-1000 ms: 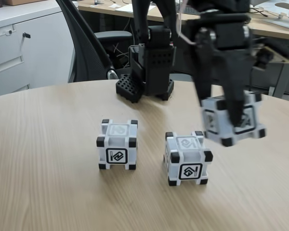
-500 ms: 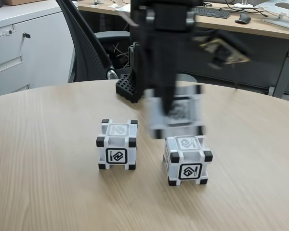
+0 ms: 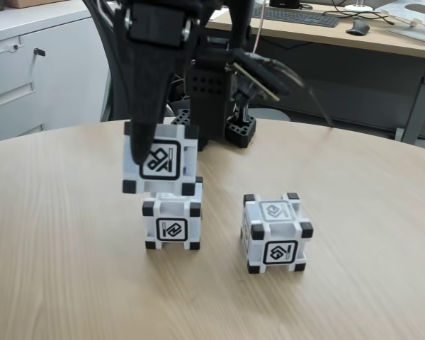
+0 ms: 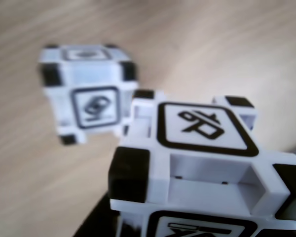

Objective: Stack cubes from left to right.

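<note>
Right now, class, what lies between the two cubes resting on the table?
In the fixed view, only bare table separates the left cube from the right cube.

The held cube [image 3: 161, 159] is white with black corner blocks, and its front face carries a black-framed square symbol of angular black strokes. In the wrist view the same cube [image 4: 197, 163] shows a rounded black frame around an angular black mark on a white field. The left cube [image 3: 172, 223] and the right cube [image 3: 275, 232] match it: white bodies, black corners, a black-framed emblem in front and a pale grey one on top. The claw [image 3: 145, 152] is matte black. The surface [image 3: 64, 212] is light tan wood with fine streaked grain.
</note>
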Controlling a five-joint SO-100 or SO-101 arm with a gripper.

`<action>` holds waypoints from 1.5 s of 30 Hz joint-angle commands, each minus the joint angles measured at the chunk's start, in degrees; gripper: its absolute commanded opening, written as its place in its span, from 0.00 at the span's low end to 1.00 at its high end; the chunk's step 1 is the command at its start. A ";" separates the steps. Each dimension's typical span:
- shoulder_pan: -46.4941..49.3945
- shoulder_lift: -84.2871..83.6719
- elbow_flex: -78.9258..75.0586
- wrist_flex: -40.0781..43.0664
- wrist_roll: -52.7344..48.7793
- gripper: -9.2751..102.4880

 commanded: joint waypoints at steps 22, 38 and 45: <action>0.35 0.88 -1.49 7.73 -2.81 0.08; 0.44 -6.33 -2.11 6.94 -3.34 0.08; 0.44 -8.61 -2.11 6.86 -3.52 0.08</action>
